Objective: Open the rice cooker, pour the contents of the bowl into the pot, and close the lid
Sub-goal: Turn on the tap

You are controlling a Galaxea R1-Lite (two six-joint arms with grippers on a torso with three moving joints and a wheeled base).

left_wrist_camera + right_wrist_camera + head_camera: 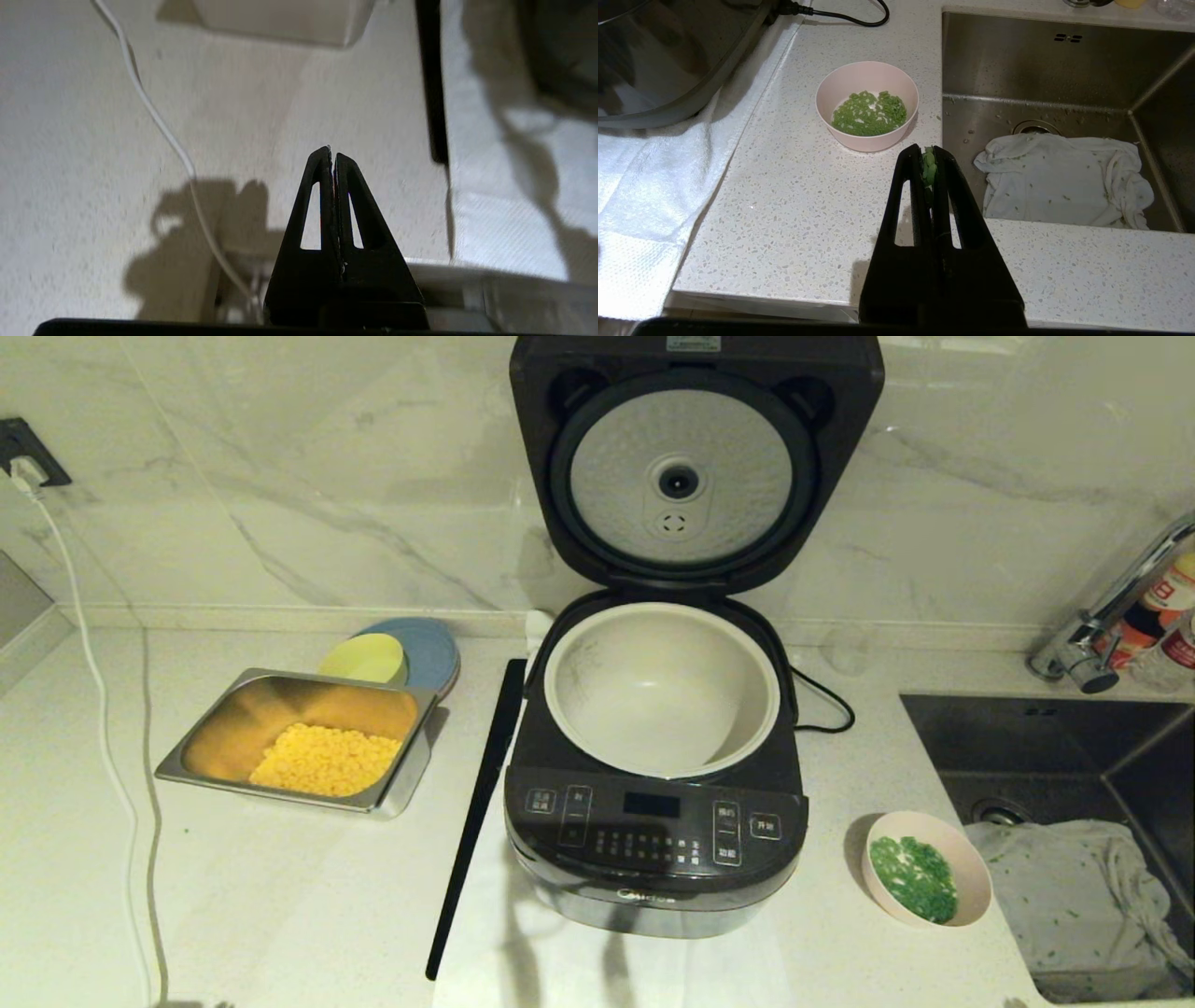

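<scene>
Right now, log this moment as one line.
lid open | pot empty | bowl full, on counter | left gripper shut | right gripper shut, parked

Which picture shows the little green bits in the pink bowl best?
The right wrist view: it looks straight into the bowl from close by, so the green bits show clearly. The head view shows them smaller, near the sink. The left wrist view misses them.

Marble wall (280, 476) behind speckled counter (280, 896), steel sink (1074, 747).
</scene>
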